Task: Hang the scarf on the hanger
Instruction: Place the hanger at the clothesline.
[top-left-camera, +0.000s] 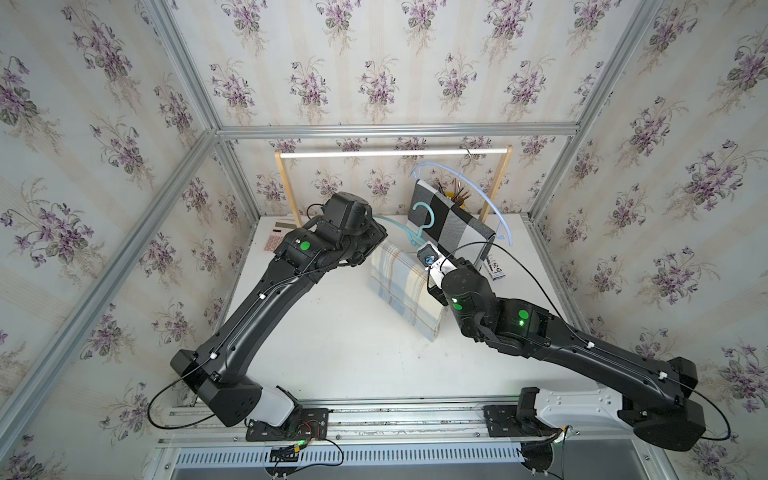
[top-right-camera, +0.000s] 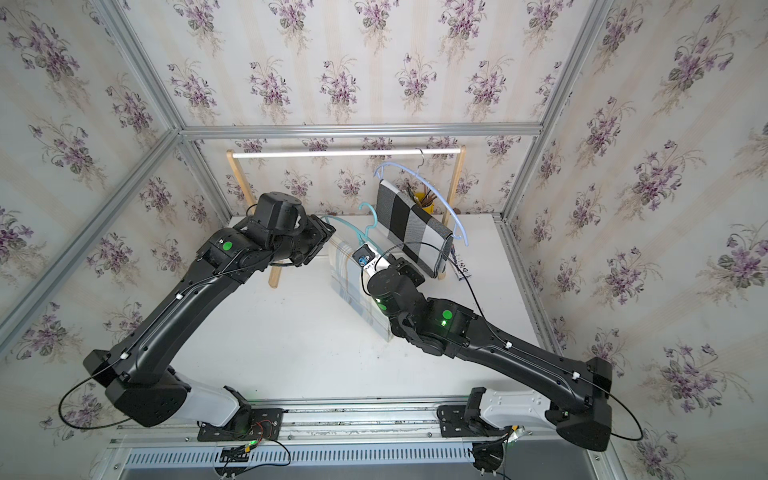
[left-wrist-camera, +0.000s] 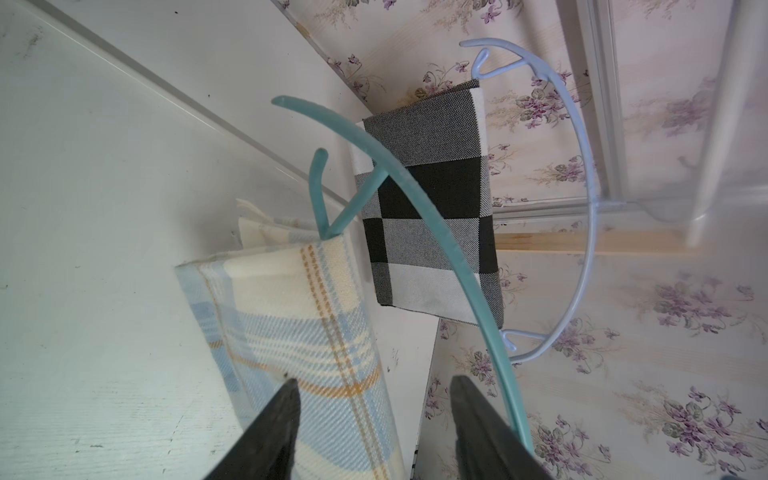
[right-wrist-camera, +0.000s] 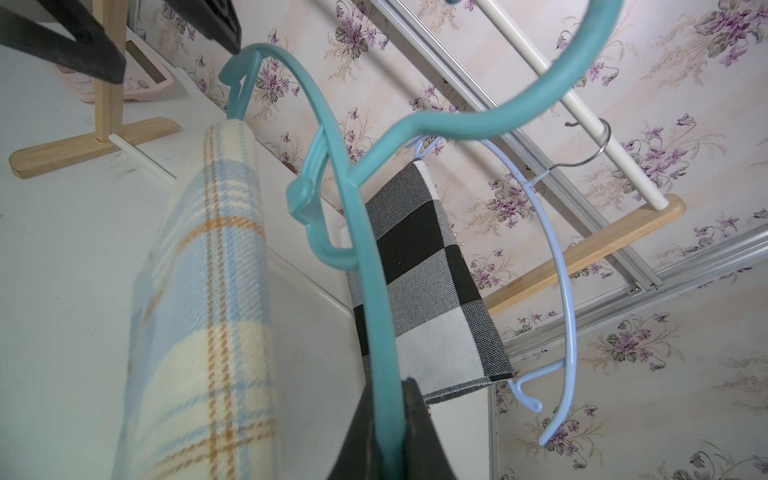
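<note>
the right claw is clamped on an arm of the teal hanger; the left claw stands open beside it, empty. the plaid scarf already drapes over the hanger's bar, hanging toward the bench, so the draping looks done but the hanger is not on the rail yet.

No legible writing anywhere
Print on the white strip label and the small black-and-white packet is too small to read; the pink calculator's keys are blurred.

Teal hanger, pale plaid scarf (blue, cream, tan).
</note>
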